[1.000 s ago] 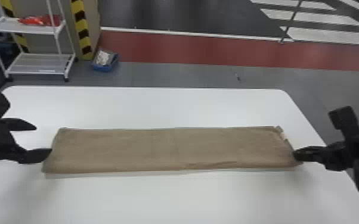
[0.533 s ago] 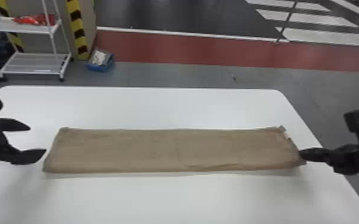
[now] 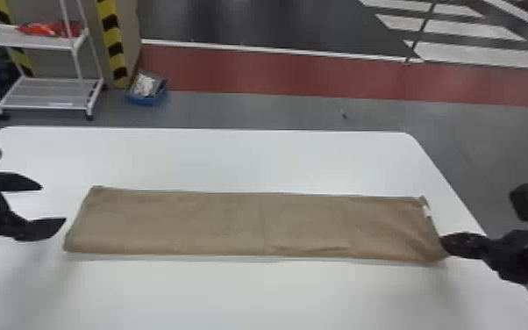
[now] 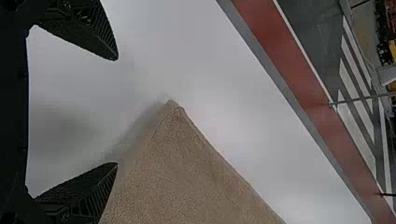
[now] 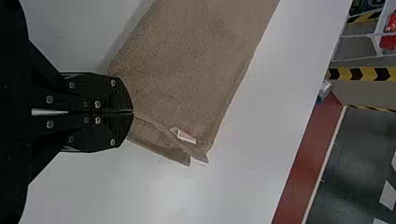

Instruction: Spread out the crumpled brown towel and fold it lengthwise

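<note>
Head view: on the left I have my left claw [image 3: 53,204] open, just beside the towel's end and apart from it. The brown towel [image 3: 232,224] lies across the white desk [image 3: 254,158] in a long strip, a small tag [image 3: 427,211] at its right end. My right claw [image 3: 444,241] is closed, gripping the near right corner.

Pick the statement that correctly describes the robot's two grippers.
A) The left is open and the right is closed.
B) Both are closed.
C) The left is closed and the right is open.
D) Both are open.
A: the left gripper has its fingers spread apart beside the towel's left end, while the right gripper has its fingers pressed together at the near right corner of the towel.
</note>
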Controlling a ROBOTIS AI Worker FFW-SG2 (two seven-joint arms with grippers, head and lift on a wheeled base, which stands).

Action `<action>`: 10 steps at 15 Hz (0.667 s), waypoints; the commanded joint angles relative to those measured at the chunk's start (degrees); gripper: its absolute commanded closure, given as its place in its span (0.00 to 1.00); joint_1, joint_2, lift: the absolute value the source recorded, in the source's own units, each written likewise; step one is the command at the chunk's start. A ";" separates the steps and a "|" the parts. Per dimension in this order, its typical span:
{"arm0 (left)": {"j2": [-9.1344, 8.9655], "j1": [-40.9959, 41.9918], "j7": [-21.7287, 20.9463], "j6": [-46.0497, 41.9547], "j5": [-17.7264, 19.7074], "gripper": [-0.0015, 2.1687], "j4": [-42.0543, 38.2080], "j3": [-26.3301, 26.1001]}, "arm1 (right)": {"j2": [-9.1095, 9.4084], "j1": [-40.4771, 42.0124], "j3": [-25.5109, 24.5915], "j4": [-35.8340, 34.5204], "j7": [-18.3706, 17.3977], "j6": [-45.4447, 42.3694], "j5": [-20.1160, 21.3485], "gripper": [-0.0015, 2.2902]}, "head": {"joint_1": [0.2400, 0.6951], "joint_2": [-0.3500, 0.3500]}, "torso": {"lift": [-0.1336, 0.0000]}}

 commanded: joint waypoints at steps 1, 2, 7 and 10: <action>-0.15 -0.08 0.05 -0.03 0.03 0.04 0.00 -0.06 | 0.57 1.66 -1.12 -2.78 0.09 -1.78 -1.25 0.50 | 1.00 0.28 | 0.07; -0.15 -0.08 0.05 -0.03 0.11 0.04 0.09 0.03 | 0.74 3.07 -1.38 -4.01 0.09 -2.66 -1.43 0.50 | 1.00 0.28 | 0.07; -0.32 -0.08 0.31 -0.55 0.20 0.04 0.53 -0.06 | 2.24 8.17 -6.65 -3.04 0.26 -10.04 -2.92 0.50 | 1.00 0.26 | 0.07; -0.50 -0.08 0.49 -0.73 0.20 0.04 0.44 -0.24 | 3.20 10.19 -7.80 -1.28 -0.44 -16.37 -1.52 0.50 | 1.00 0.24 | 0.07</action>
